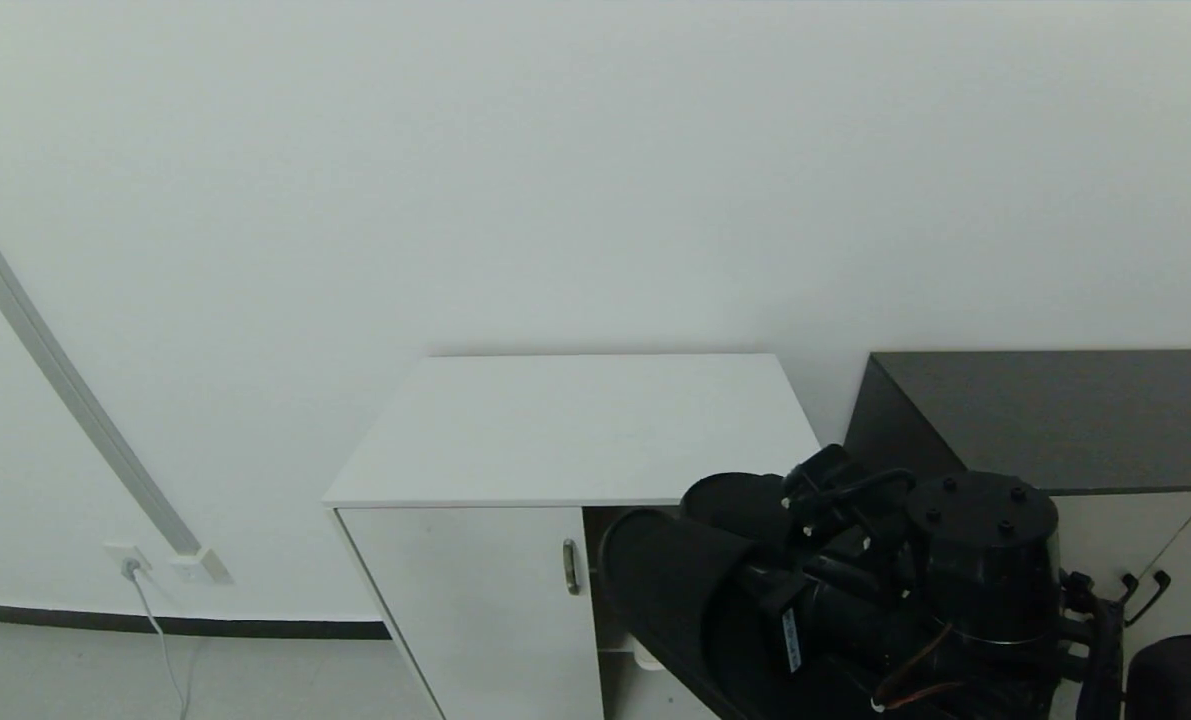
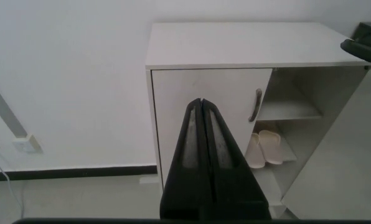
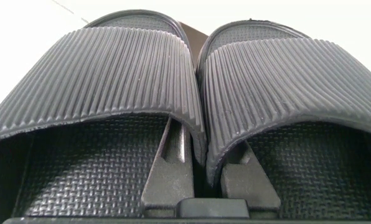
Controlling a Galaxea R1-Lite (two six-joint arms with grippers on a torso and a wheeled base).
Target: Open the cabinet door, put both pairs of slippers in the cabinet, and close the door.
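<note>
Black slippers [image 3: 111, 81]: a matching pair, side by side. Broad straps ribbed with fine parallel ridges, footbeds stamped in a small raised grid, matte rubbery surface throughout. Clamped by the right gripper [image 3: 203, 155], with one finger [image 3: 169, 177] slid under each strap and the two inner side walls pinched together between them. Held up just in front of the cabinet [image 1: 575, 430], at its open right half and a little below the level of its top.

Cabinet: white, flat-topped, set against the wall. Left door [image 2: 173, 112] shut, with a slim metal handle [image 2: 256, 104] at its inner edge. Right half open onto a shelf [image 2: 288, 111]. Below that shelf, inside the cabinet, a pair of pale slippers [image 2: 266, 148] lying side by side on the lower board.

Left gripper [image 2: 201, 106]: fingers pressed flat together with nothing between them. Hangs well apart from the cabinet, facing the shut left door.

Just beside the cabinet on the right, a dark-topped unit [image 1: 1055, 410]. Left of the cabinet, low on the wall, a socket [image 1: 127, 558] with a cable plugged in and a grey cable duct [image 1: 55, 370] slanting up from it.
</note>
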